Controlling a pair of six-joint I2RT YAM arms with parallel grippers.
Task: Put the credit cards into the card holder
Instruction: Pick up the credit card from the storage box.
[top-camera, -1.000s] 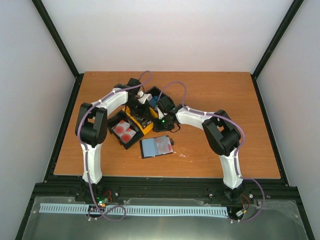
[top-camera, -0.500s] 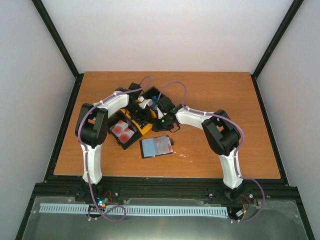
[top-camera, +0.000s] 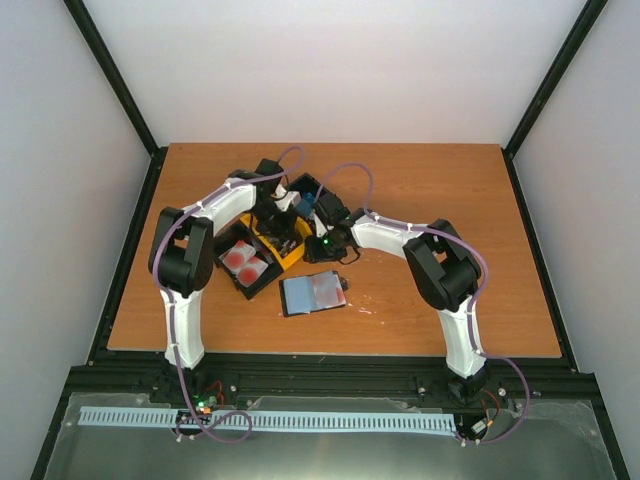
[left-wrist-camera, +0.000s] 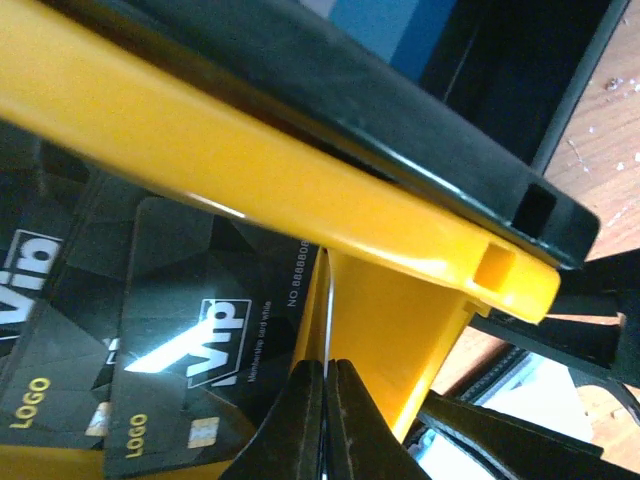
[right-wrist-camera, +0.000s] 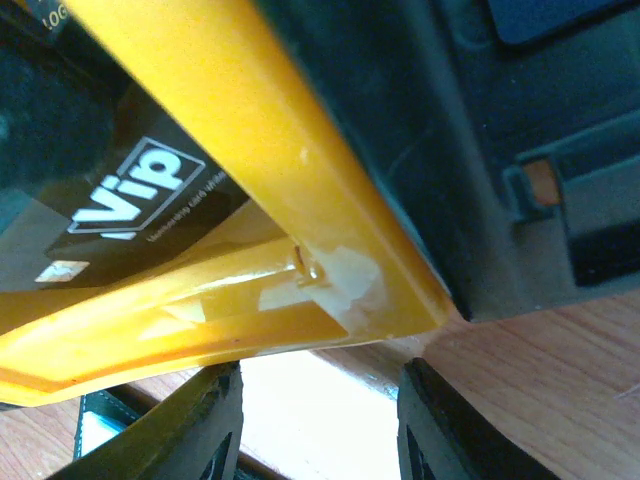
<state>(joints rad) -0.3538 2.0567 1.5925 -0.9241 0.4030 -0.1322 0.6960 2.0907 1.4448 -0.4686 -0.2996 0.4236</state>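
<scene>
In the left wrist view my left gripper (left-wrist-camera: 325, 400) is shut on a thin credit card seen edge-on, inside the yellow middle compartment of the tray (left-wrist-camera: 300, 190). Dark VIP credit cards (left-wrist-camera: 190, 340) lie beside it. In the top view the left gripper (top-camera: 279, 226) is down in that compartment. My right gripper (right-wrist-camera: 320, 420) is open and empty at the tray's yellow corner (right-wrist-camera: 330, 280), with a dark VIP card (right-wrist-camera: 130, 200) beyond; it also shows in the top view (top-camera: 313, 228). The card holder (top-camera: 303, 296) lies open on the table, a red-and-white card (top-camera: 330, 290) on its pale pockets.
The black-and-yellow tray (top-camera: 293, 258) holds red-and-white cards (top-camera: 247, 262) in its near-left compartment and blue cards (top-camera: 306, 199) in its far compartment. The wooden table (top-camera: 440, 190) is ringed by a black frame and white walls.
My left gripper has shifted a little left and lower over the tray's yellow compartment. The right arm and the card holder have stayed put.
</scene>
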